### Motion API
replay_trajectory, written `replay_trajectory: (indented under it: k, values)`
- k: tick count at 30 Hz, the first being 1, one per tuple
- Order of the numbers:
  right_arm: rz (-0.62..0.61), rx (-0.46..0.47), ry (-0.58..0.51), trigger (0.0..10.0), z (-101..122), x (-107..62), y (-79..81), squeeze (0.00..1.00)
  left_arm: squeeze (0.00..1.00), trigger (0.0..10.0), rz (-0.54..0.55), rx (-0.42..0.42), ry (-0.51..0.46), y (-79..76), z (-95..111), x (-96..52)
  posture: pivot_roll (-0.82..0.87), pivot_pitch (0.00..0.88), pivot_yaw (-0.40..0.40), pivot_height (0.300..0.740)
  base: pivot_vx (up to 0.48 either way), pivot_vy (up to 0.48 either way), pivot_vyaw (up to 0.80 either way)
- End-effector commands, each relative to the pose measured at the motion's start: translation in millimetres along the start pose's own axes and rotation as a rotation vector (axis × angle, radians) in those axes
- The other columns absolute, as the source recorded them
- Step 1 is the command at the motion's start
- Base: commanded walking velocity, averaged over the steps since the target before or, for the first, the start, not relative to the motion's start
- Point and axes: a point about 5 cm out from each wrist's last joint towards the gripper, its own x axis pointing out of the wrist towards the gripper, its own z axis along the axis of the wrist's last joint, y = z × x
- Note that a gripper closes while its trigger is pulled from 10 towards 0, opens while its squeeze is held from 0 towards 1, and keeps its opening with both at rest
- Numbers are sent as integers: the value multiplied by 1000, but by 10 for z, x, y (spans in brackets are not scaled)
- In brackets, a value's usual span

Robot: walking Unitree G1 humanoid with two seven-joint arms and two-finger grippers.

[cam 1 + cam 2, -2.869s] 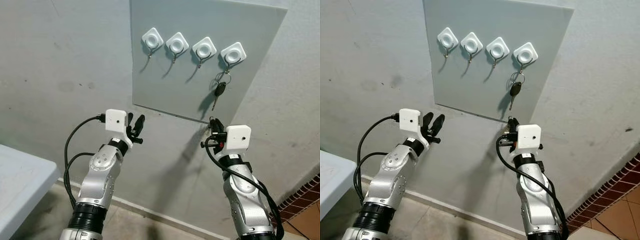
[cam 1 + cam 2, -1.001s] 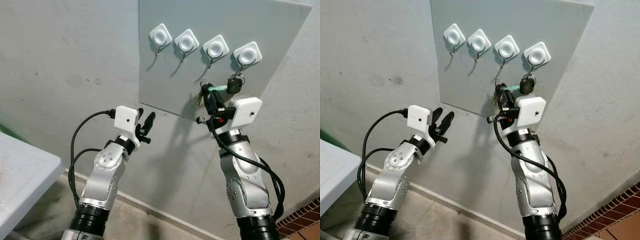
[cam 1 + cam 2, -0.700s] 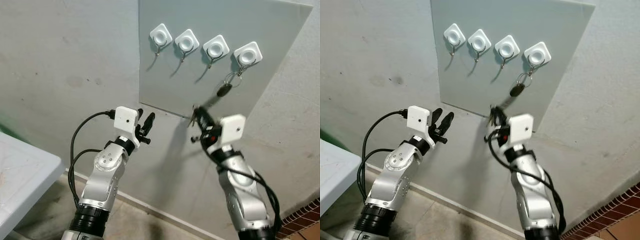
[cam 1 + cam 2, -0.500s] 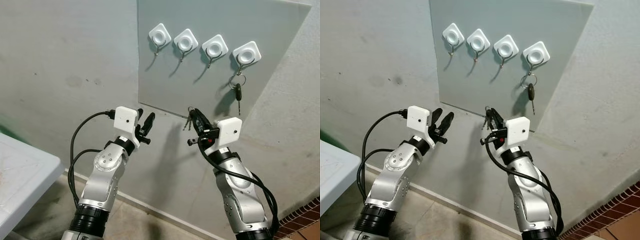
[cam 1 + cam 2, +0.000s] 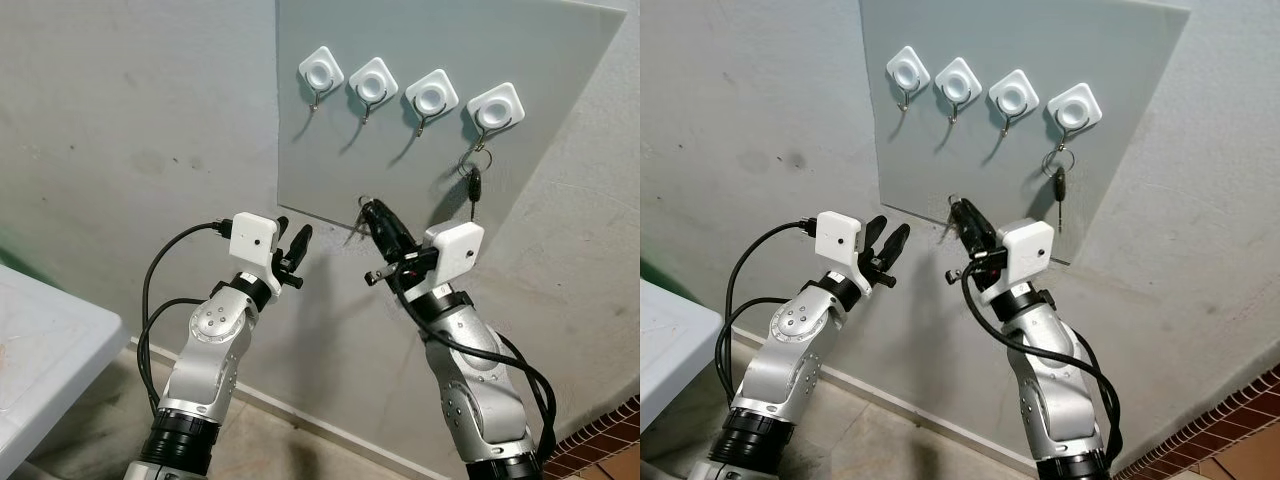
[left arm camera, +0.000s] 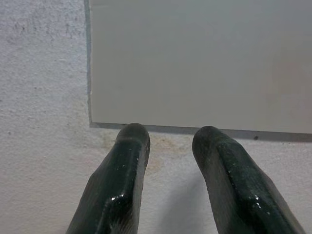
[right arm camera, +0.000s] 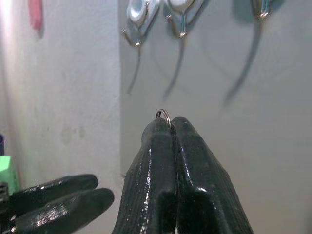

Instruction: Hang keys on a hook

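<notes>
Both silver arms raised, forearms angled up at a grey wall carrying a pale board (image 5: pixel 420 30). Right gripper (image 5: pixel 372 214) poised with its tips just above the board's lower edge, near its middle, fingers (image 7: pixel 161 161) pressed together on a small metal key ring (image 7: pixel 163 115). Left gripper (image 5: pixel 293 251) held near the board's lower left corner, fingers (image 6: pixel 117 180) slightly parted, nothing between them.

Along the board's top edge, 4 white square hooks (image 5: pixel 376 79) in 1 row. 1 dark key (image 5: pixel 474 184) dangling by its ring from the hook nearest the board's right edge; the other 3 bare.

Right wrist view: ring tip peeking above the closed fingertips, 3 hooks beyond, left gripper low in the corner. Left wrist view: the board's lower left corner against rough plaster. Head views: the hung key and a white table corner (image 5: pixel 40 350) at far left.
</notes>
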Motion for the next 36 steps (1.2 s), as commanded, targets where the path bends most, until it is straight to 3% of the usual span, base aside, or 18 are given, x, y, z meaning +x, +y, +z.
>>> replay_trajectory:
  k: [1, 11, 36]
  values:
    - [-20, -1, -33, 10000, 69, 21, -36, 0, 0, 10000, -15, 10, -18, -23, 50, 11, 70, 0, -48, 740, 0, 0, 0]
    - [-126, 37, -80, 10000, 150, 96, -174, 0, 0, 10000, -40, 25, -29, -58, 74, 16, 71, 0, -45, 740, 0, 0, 0]
    - [-119, 116, -197, 10000, 403, 287, -171, 0, 0, 10000, -125, 47, -87, -266, 241, 37, 72, 0, -45, 740, 0, 0, 0]
